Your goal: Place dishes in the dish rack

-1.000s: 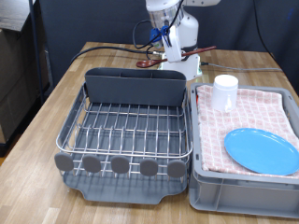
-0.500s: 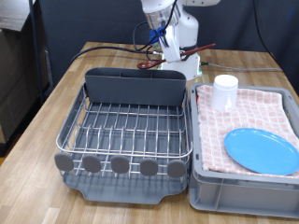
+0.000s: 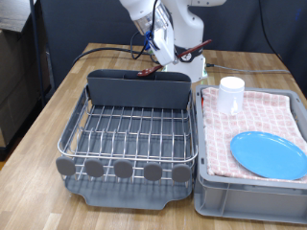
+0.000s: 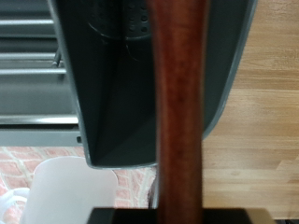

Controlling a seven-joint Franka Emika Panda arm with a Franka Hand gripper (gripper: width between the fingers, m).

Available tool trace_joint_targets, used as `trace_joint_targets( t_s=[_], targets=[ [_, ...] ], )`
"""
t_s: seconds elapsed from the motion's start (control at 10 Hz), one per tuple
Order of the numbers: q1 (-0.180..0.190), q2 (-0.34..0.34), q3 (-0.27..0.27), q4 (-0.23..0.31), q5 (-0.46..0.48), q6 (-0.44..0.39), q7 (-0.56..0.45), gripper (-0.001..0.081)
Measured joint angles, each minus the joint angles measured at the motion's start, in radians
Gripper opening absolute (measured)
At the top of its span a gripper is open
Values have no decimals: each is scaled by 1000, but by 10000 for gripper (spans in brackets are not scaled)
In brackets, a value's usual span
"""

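The exterior view looks from an elevated spot at the near edge of the wooden table [image 3: 67, 96], facing the arm at 12 o'clock. It takes in the whole dish rack [image 3: 129, 134] at centre and the grey crate [image 3: 216, 196] at 3 to 4 o'clock, at middling range. The wrist view sits very close, looking along a blurred wooden spoon [image 4: 177, 112] down onto the dark grey caddy [image 4: 121, 93]. Both views share that caddy [image 3: 139, 89], some wire grid, table surface and the white cup [image 3: 231, 94], seen at 7 o'clock in the wrist view [image 4: 70, 191]
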Motion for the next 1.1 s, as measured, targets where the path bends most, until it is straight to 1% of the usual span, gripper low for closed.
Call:
trace_joint_targets(
  t_s=[0.1,0.3,0.6,0.8,0.9,1.0,1.1],
  targets=[
    [0,20,-29,13,27,-25,-53,79],
    [0,60,-68,42,50,-57,-108,79],
    [0,116,-81,78,59,-63,-125,79],
    [0,139,-83,80,60,-18,-118,79],
    [0,147,-82,80,60,12,-116,172],
    [0,153,-80,81,60,29,-110,172],
    [0,159,-78,81,60,39,-103,337]
  ],
)
